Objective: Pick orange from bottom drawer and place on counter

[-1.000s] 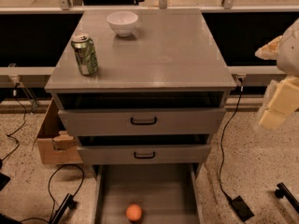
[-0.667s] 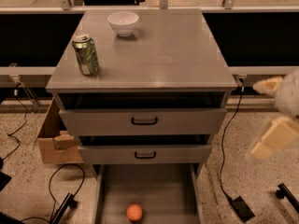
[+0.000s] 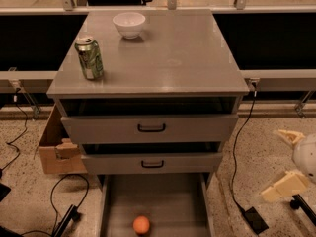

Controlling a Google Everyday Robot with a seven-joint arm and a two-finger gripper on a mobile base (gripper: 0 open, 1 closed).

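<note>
The orange (image 3: 141,225) lies in the open bottom drawer (image 3: 118,201), near its front middle, at the bottom edge of the camera view. The counter (image 3: 168,53) is the grey top of the drawer cabinet. My gripper (image 3: 286,162) is low at the right edge of the view, beside the cabinet and well to the right of the drawer. Its two cream fingers (image 3: 284,185) are spread apart and hold nothing.
A green soda can (image 3: 89,58) stands on the counter's left side and a white bowl (image 3: 129,24) at its back. The two upper drawers with black handles (image 3: 151,128) are slightly ajar. A cardboard box (image 3: 57,144) sits left of the cabinet. Cables lie on the floor.
My gripper has moved down along the right edge, from counter height to beside the lower drawers. The orange, can and bowl have not moved.
</note>
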